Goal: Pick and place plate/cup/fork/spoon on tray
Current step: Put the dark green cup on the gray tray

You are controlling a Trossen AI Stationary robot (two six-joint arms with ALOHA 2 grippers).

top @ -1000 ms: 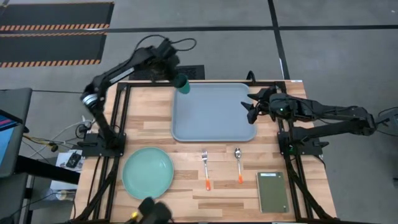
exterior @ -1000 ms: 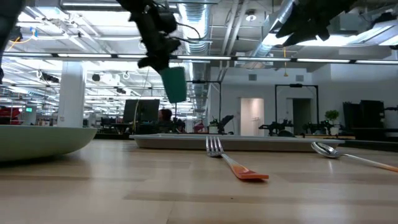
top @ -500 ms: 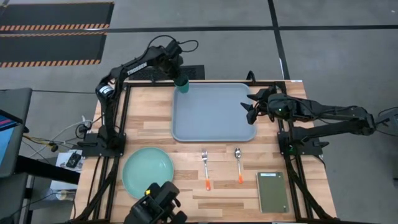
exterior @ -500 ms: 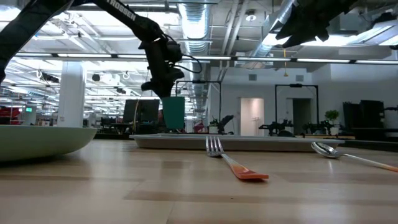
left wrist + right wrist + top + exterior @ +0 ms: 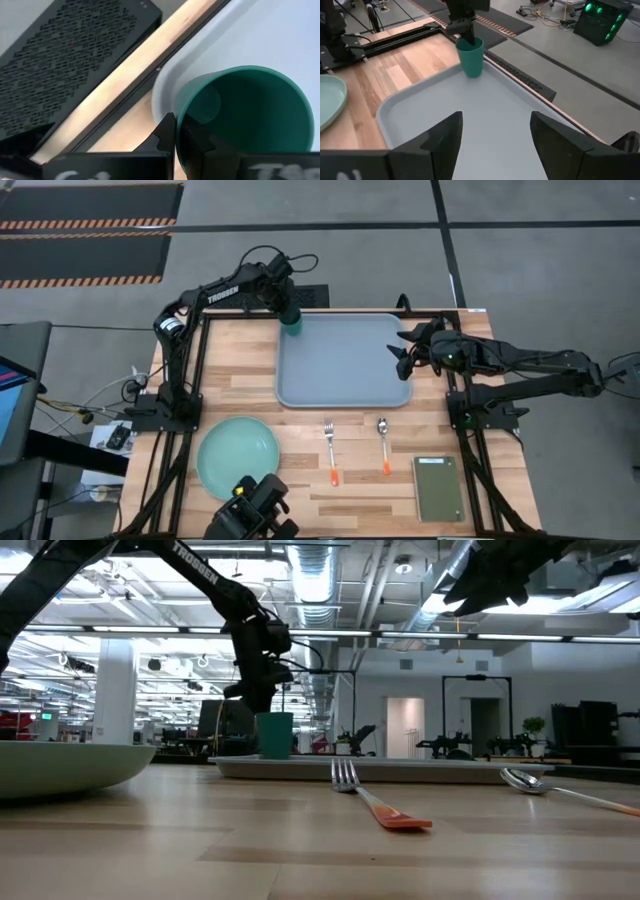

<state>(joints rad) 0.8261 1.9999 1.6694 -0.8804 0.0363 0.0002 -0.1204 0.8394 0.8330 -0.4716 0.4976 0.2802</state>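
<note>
The dark green cup (image 5: 291,325) stands upright in the far left corner of the pale blue-grey tray (image 5: 345,365); it also shows in the low view (image 5: 274,735) and the right wrist view (image 5: 471,57). My left gripper (image 5: 287,308) is shut on the cup from above. My right gripper (image 5: 495,135) is open and empty above the tray's right edge (image 5: 408,352). The mint-green plate (image 5: 238,457), the fork (image 5: 331,450) and the spoon (image 5: 383,442) lie on the table near the tray's near side. My left gripper pinches the cup's wall at the rim (image 5: 179,117), on the cup's far left side, with one finger (image 5: 167,137) outside and one (image 5: 192,142) inside. The fingers point down from above. The cup is upright, its base at the tray's floor (image 5: 472,75).
A small dark green-grey slab (image 5: 440,488) lies at the near right. A dark device (image 5: 250,515) sits at the table's near edge beside the plate. A black perforated panel (image 5: 65,55) lies beyond the table's far edge. The tray's middle (image 5: 485,110) is bare.
My left gripper has gone down with the cup, from well above the tray to its far left corner. The cup now stands upright at the tray's floor. The gripper stays shut on it. My right arm has kept still.
</note>
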